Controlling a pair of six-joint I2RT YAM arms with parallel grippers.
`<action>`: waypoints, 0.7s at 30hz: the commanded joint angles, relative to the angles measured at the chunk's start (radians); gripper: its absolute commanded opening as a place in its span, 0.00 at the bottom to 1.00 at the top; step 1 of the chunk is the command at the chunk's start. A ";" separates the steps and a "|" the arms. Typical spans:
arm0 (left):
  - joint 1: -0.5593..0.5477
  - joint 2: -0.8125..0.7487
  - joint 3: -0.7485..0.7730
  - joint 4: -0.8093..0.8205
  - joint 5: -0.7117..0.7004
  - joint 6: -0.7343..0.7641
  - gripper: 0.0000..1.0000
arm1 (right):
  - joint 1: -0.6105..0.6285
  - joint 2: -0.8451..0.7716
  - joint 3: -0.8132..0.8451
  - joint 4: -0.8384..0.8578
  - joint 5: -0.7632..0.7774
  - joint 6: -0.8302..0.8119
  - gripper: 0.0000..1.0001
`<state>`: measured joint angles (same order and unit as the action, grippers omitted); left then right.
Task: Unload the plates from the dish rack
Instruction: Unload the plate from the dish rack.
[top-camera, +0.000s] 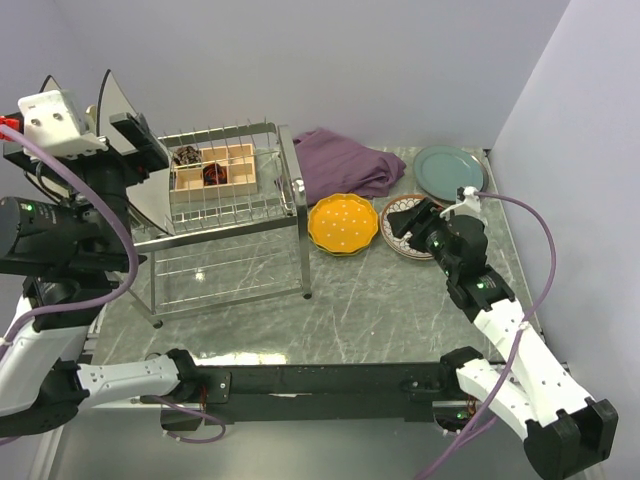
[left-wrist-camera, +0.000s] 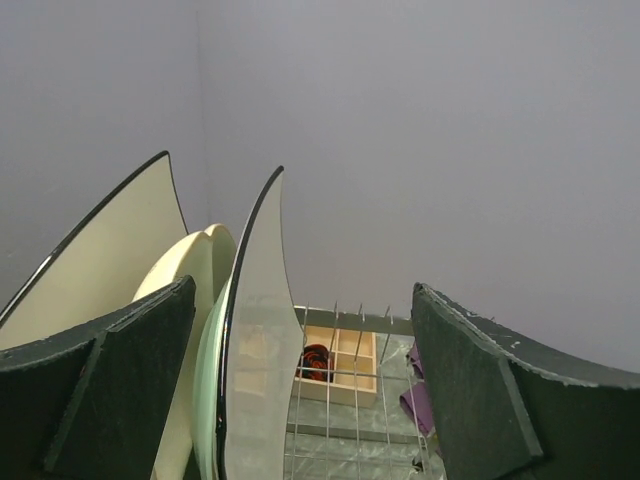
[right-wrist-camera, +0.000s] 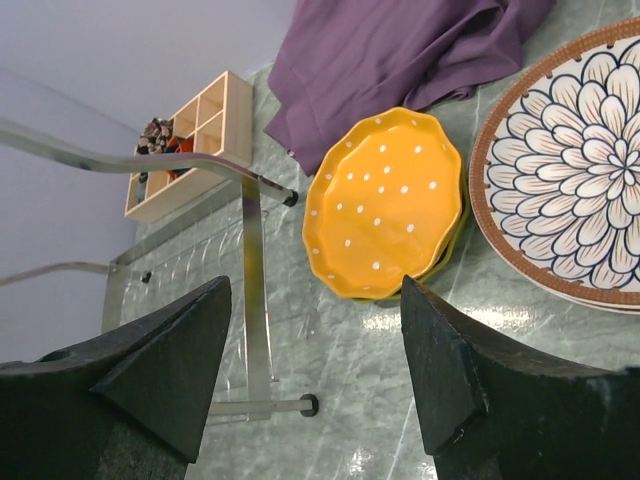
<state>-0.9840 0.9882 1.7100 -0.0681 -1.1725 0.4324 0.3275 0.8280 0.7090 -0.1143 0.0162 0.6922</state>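
Observation:
The silver wire dish rack (top-camera: 285, 190) stands at the left. Large white square plates with dark rims (top-camera: 120, 95) stand upright in its left end. My left gripper (top-camera: 138, 138) is open, its jaws either side of one square plate's top edge (left-wrist-camera: 255, 330), not visibly touching it. Beside it stand another square plate (left-wrist-camera: 100, 260), a round cream plate (left-wrist-camera: 190, 270) and a pale green plate edge (left-wrist-camera: 208, 390). On the table lie an orange dotted plate (top-camera: 343, 224) stacked on a lime-yellow one (right-wrist-camera: 452, 252), a brown-patterned plate (right-wrist-camera: 570, 170) and a teal plate (top-camera: 450, 172). My right gripper (top-camera: 408, 222) is open and empty above the patterned plate.
A wooden compartment box (top-camera: 215, 167) sits on the table behind the rack. A purple cloth (top-camera: 345, 160) lies behind the orange plate. The rack's front leg (right-wrist-camera: 255, 290) stands left of the right gripper (right-wrist-camera: 315, 290). Walls close the back and right sides.

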 joint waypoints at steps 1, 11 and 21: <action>-0.001 -0.002 0.031 -0.007 -0.038 0.013 0.93 | 0.024 -0.026 0.010 0.036 0.044 -0.031 0.75; -0.002 -0.031 0.057 -0.451 -0.061 -0.340 0.89 | 0.045 -0.043 0.004 0.036 0.082 -0.048 0.75; -0.001 -0.072 -0.053 -0.354 -0.110 -0.314 0.86 | 0.050 -0.055 -0.006 0.039 0.073 -0.053 0.75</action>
<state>-0.9844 0.9264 1.6848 -0.4770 -1.2488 0.1070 0.3687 0.7952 0.7074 -0.1127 0.0776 0.6590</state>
